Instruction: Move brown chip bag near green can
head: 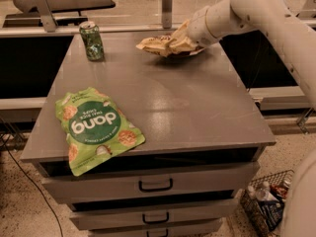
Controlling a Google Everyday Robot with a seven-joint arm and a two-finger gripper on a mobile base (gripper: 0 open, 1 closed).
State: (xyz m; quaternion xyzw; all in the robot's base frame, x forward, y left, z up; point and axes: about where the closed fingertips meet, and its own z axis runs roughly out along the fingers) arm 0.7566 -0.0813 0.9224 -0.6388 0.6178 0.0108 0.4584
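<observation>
The brown chip bag has cream-tan edges and sits at the far side of the grey cabinet top, just right of centre. My gripper is shut on the bag's right end and holds it low over the surface. The green can stands upright at the far left corner, about a hand's width left of the bag.
A large green "dang" bag lies flat at the front left, overhanging the edge. Drawers are below the top. A wire basket with items stands on the floor at the right. A rail runs behind the cabinet.
</observation>
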